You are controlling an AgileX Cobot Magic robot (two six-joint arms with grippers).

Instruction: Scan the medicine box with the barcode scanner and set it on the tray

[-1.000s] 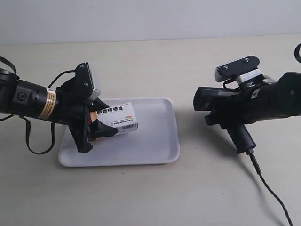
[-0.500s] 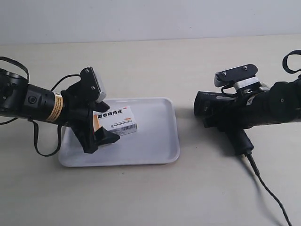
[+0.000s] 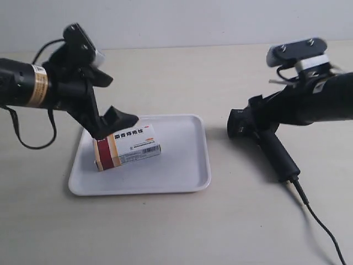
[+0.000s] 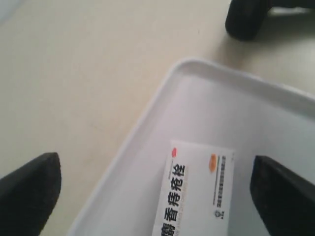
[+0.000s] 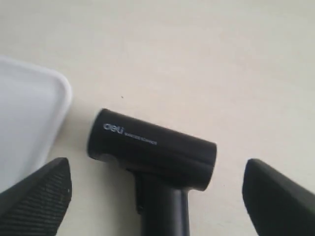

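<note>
By the look of it the task was all but finished; the box lay flat on the tray, toward the tray's 9 o'clock end, with nothing gripping it; the scanner rested on the desk just off the tray at about 3 o'clock, its head facing the tray and its cable trailing away toward 5 o'clock. Whether a scan had actually taken place could not be told from these views; what seemed left was only for both arms to pull clear.

The left end effector was spread wide above the box, pinching nothing; its fingers stood well apart on either side. The right end effector was likewise spread, straddling the scanner's head without touching it.

Counted: one box; one scanner; one tray; two arms, each with one end effector.
</note>
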